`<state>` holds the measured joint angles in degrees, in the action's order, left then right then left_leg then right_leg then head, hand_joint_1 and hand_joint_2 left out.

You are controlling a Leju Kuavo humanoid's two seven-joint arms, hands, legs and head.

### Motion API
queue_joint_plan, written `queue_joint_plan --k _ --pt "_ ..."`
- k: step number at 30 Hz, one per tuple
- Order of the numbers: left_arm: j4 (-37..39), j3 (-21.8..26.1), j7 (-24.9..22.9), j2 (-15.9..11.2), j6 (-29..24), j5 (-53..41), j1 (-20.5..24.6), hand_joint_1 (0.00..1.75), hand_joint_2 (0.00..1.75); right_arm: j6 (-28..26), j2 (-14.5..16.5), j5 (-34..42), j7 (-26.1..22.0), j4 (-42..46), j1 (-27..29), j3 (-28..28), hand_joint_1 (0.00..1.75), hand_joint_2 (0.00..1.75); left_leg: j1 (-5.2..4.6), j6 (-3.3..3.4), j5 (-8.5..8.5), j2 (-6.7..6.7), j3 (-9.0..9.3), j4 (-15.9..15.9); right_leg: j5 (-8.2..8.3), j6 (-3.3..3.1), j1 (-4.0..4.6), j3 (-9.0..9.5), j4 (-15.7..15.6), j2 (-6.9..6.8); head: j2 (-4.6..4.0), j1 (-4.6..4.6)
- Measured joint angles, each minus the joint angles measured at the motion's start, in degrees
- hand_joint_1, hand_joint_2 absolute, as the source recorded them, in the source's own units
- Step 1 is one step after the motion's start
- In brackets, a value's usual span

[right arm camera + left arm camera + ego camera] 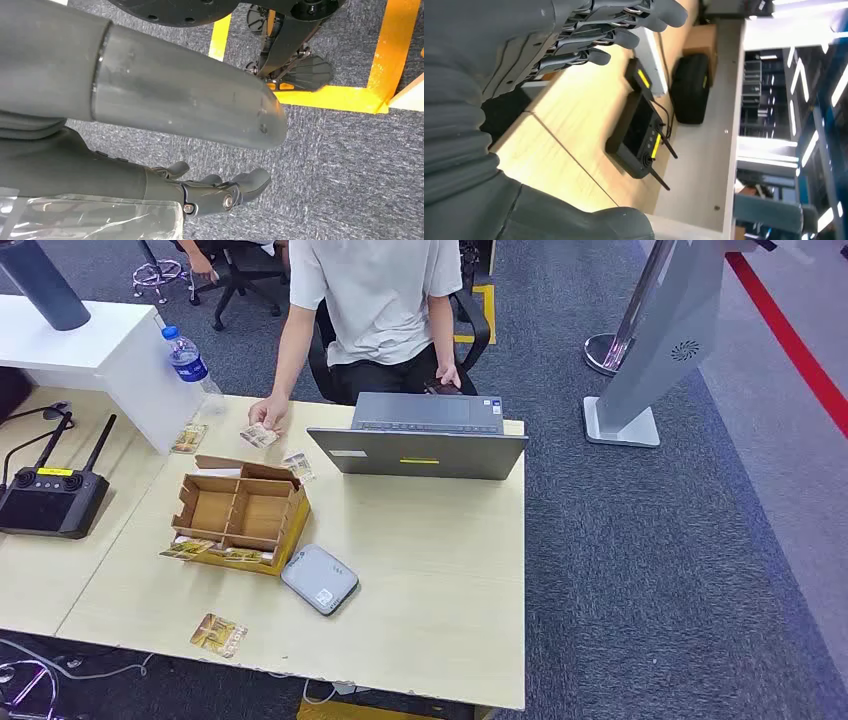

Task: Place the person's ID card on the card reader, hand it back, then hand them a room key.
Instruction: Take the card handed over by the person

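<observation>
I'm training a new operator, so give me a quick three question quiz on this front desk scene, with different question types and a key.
1. True or false: the seated person's hand rests on a patterned card on the light wooden table.
2. Multiple choice: what lies just in front of the open compartmented cardboard box, toward the robot? A) blue-capped plastic water bottle B) flat grey rounded card reader C) black antenna remote controller
3. Fill in: the grey laptop has its screen facing the ____.

Key: 1 true. 2 B, the flat grey rounded card reader. 3 person.
</observation>
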<state>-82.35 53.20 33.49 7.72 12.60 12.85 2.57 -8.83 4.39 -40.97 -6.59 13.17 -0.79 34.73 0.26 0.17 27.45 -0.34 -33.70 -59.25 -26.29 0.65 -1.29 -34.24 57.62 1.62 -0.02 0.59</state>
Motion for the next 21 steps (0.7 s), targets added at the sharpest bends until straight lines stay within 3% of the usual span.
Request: queue_joint_plan --k 8,15,19,21 --pt "-3.7 -5.3 -3.4 -4.6 -4.8 -11.2 2.0 0.00 1.75 0.5 0.0 -2.0 0.5 -0.2 -0.2 0.0 0.00 0.00 0.02 -0.04 -0.05 0.04 0.01 0.0 0.05 -0.07 0.01 -0.04 0.0 0.03 0.00 0.00" --pt "-4.0 -13.0 -8.1 -9.3 -6.4 -22.5 7.2 0.00 1.75 0.9 0.0 -3.9 1.0 -0.2 -0.6 0.0 0.00 0.00 0.01 -0.07 -0.09 0.11 0.01 0.0 0.15 -0.11 0.01 -0.04 0.0 0.06 0.00 -0.01" --pt "-4.0 -17.5 -10.7 -11.9 -7.0 -28.4 10.2 0.00 0.00 1.1 0.0 -4.9 1.4 -0.3 -0.8 0.0 0.00 0.00 0.01 -0.07 -0.11 0.12 0.01 0.0 0.17 -0.11 0.01 -0.05 0.0 0.06 0.00 0.00" --pt "-4.0 -19.9 -12.1 -13.2 -7.2 -31.2 11.7 0.00 0.00 1.3 0.0 -5.4 1.6 -0.4 -0.9 0.0 0.00 0.00 0.01 -0.07 -0.12 0.12 0.01 0.0 0.17 -0.11 0.01 -0.05 0.0 0.06 0.00 -0.01"
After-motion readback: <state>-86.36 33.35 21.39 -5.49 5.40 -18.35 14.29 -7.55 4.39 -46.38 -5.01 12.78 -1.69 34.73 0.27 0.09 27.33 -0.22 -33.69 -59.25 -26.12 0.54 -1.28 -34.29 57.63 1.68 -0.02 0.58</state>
